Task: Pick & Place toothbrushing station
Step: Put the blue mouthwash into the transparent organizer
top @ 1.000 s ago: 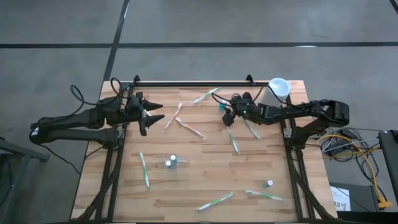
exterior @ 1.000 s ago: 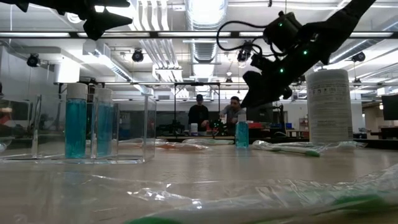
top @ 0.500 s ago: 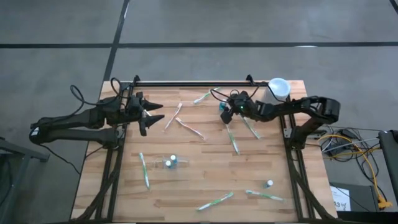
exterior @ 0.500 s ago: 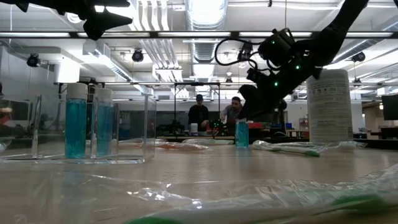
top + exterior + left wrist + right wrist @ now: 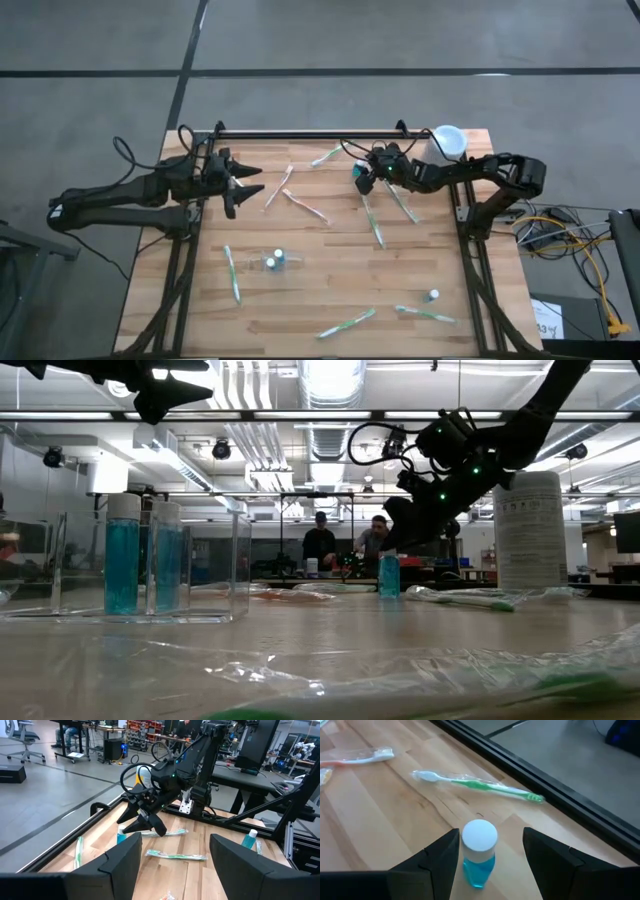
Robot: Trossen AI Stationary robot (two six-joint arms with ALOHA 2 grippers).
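I see the small blue bottle [image 5: 479, 852] with its white cap standing upright on the bench [image 5: 330, 290], in the upper middle of the high view [image 5: 357, 171], right between the spread fingers of my right claw [image 5: 490, 855]. That right claw [image 5: 366, 176] is partly open and holds nothing; in its wrist view the bottle sits in the gap and touches neither finger. Just beyond the bottle lies a green toothbrush [image 5: 480, 782] in a clear wrapper, close to the dark rail [image 5: 310, 133] along the bench's top edge in the high view. My left claw [image 5: 243, 182] waits at the upper left of the high view, also partly open and empty. More wrapped toothbrushes lie scattered across the middle and lower bench, and the nearest of them [image 5: 373, 222] starts just below the right claw in the high view.
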